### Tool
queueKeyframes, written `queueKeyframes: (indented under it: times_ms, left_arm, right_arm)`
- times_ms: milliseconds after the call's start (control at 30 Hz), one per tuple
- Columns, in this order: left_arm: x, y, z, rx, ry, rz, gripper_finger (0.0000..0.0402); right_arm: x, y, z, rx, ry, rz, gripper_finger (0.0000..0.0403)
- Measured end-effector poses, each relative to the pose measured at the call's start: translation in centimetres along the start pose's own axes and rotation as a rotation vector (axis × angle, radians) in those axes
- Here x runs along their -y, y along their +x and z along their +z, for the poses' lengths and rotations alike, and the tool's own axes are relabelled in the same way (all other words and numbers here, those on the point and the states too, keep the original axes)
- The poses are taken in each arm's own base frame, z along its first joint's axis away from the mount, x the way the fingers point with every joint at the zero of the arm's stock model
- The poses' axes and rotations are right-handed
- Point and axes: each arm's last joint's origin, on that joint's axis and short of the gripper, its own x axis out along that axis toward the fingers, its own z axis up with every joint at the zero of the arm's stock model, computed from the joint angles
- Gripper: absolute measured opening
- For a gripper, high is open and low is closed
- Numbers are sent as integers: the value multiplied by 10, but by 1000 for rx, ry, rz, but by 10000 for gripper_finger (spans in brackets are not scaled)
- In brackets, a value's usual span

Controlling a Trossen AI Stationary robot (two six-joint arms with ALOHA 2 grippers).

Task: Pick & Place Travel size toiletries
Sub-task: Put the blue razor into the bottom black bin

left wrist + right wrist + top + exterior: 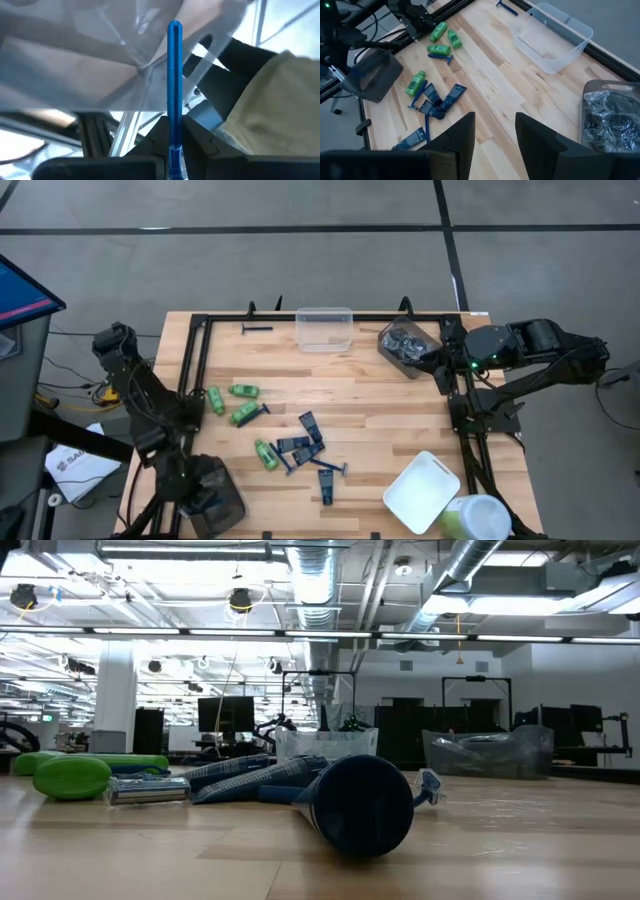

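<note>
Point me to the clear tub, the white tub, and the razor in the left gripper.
clear tub point(324, 328), high view, its floor.
white tub point(421, 492), high view, its inside.
blue razor point(174, 85), left wrist view, mid-handle.

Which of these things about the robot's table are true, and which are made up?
1. The left hand is pinching a thin blue razor. True.
2. The right hand is carrying a green bottle. False: its fingers stand apart with nothing between them.
3. The clear tub at the table's far edge has no toiletries in it. True.
4. All the green bottles are packed in the white tub. False: they lie loose on the wood, and the white tub looks empty.
5. A lone razor lies beside the clear tub. True.
</note>
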Motion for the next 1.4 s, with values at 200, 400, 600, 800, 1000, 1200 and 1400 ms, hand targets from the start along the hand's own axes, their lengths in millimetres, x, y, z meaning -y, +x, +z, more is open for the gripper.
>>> queueKeyframes:
  times_ms: [200, 400, 600, 800, 1000, 1200, 1400]
  left_arm:
    - [-7, 9, 8, 85, -108, 100, 21]
    - [-8, 25, 14, 155, -125, 151, 21]
    - [-11, 39, 18, 191, -142, 206, 24]
    - [-11, 44, 19, 200, -136, 222, 47]
    - [-11, 44, 19, 198, -130, 220, 66]
    - [-9, 42, 19, 223, -98, 174, 82]
    - [11, 4, 19, 383, -54, -223, 101]
  right_arm:
    - [0, 0, 0, 0, -2, 0, 133]
    - [0, 0, 0, 0, -4, 0, 133]
    - [0, 0, 0, 0, -5, 0, 133]
    - [0, 0, 0, 0, -5, 0, 133]
    - [0, 0, 0, 0, -23, 1, 133]
    - [0, 0, 0, 0, -28, 1, 133]
    - [0, 0, 0, 0, -31, 0, 133]
